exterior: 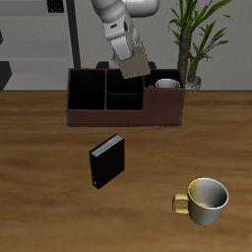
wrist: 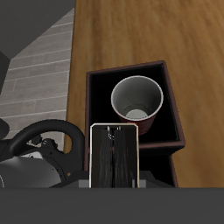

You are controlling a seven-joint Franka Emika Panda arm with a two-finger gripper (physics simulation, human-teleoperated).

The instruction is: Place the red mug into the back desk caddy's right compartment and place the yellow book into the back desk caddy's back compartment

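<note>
The back desk caddy (exterior: 118, 118) stands at the table's back. The red mug (exterior: 167, 85) stands upright inside the caddy's wide right compartment; it also shows in the wrist view (wrist: 137, 101), grey inside with a light grey rim. My gripper (exterior: 131, 57) is shut on the yellow book (exterior: 140, 67), a thin grey-tan book held tilted just above the caddy's back rim, over its small middle sections. In the wrist view the book (wrist: 115, 159) hangs between my fingers beside the mug's compartment, and the caddy's wall (wrist: 171, 96) shows around the mug.
A black book (exterior: 106, 160) with white page edges stands upright mid-table. A yellow and white mug (exterior: 205, 200) sits near the table's front edge. A potted plant (exterior: 189, 39) stands behind the caddy's mug end.
</note>
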